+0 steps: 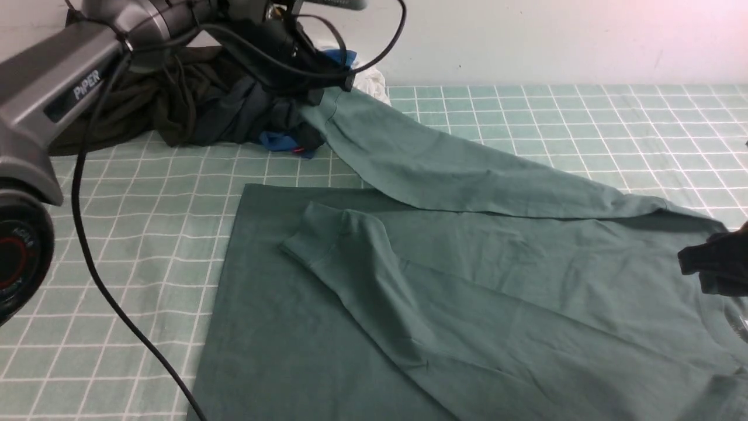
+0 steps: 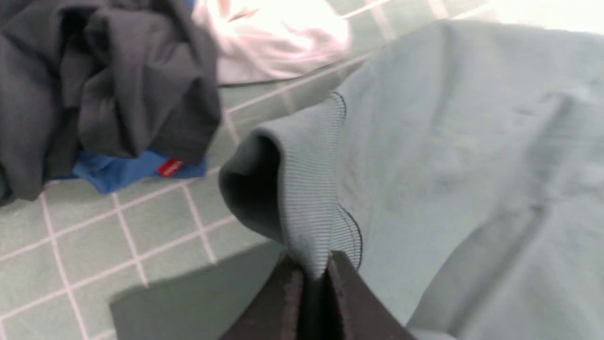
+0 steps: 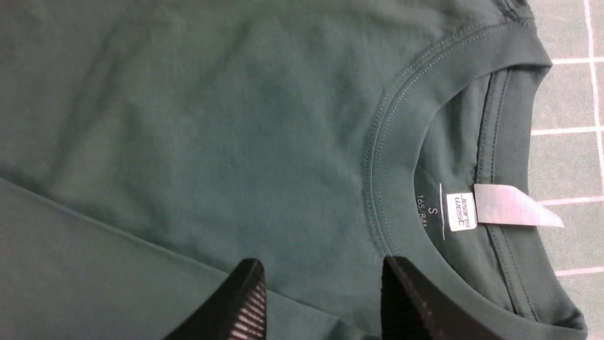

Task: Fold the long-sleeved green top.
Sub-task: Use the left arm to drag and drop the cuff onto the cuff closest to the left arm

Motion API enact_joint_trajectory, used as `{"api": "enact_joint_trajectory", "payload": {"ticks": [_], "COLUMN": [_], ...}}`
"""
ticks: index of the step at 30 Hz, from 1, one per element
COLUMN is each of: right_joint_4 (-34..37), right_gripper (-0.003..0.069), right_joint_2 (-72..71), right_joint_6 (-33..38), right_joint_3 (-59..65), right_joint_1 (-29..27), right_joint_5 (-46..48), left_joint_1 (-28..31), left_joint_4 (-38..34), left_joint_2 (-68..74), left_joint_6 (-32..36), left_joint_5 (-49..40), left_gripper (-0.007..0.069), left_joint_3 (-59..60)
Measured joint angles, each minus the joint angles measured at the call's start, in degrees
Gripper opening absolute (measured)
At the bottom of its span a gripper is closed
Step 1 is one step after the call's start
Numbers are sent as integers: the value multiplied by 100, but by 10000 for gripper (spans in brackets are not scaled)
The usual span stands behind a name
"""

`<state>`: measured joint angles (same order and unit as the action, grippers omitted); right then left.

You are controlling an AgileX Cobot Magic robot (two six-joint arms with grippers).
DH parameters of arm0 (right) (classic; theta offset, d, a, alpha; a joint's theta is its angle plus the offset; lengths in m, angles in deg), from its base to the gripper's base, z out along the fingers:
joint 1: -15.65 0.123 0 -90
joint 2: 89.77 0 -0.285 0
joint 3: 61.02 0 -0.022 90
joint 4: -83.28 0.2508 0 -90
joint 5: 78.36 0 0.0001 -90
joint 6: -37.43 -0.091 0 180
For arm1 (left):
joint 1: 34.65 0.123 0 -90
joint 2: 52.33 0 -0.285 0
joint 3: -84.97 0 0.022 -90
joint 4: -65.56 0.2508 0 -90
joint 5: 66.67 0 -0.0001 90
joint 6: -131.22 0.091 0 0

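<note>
Green long-sleeved top (image 1: 526,292): soft, light, draping limply; left gripper (image 2: 315,283) pinching its ribbed cuff (image 2: 306,189), seemingly a sound hold; right gripper (image 3: 321,283) hanging open

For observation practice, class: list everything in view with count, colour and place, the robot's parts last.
green long-sleeved top: one, sage green, spread across the checked cloth
checked cloth: one, pale green, white lines, beneath the clothes
olive-black garment: one, blackish, far left
charcoal garment: one, dark grey, beside it
blue garment: one, blue, beneath the charcoal one
white garment: one, white, near the charcoal one
left gripper: one, black, shut on the top's far cuff
right gripper: one, black, open over the neckline
</note>
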<state>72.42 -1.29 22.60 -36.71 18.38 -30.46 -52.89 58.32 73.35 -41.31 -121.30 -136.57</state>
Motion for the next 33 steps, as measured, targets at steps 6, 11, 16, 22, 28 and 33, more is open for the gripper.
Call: {"api": "enact_joint_trajectory", "payload": {"ticks": [6,11,16,22,28,33], "right_joint_4": [79,378,655,709,698,724], "right_gripper": [323,323,323,323,323,323], "right_joint_2": [-187,-676,-1130,-1209,-1310,-1507], "right_joint_6": [20,294,635,762,843,1013], "right_joint_3": [0,0,0,0,0,0], "right_joint_1": [0,15,275,972,1708,2211], "right_joint_5": [61,124,233,622,1269,2158], "left_joint_1": [-137,-137,-137,-137,-137,-237], "left_joint_4": [-135,-184,-591,-853,-858,-853], "left_joint_2": [-999,-2231,-3698,-4602,-4579,-4580], "left_joint_6": [-213,-519,-566,-398,340,1258], "left_joint_5": [-958,-833,-81,1009,1318,912], "left_gripper": [20,20,20,30,176,391], "left_joint_3": [286,1963,4524,7069,7914,7874]}}
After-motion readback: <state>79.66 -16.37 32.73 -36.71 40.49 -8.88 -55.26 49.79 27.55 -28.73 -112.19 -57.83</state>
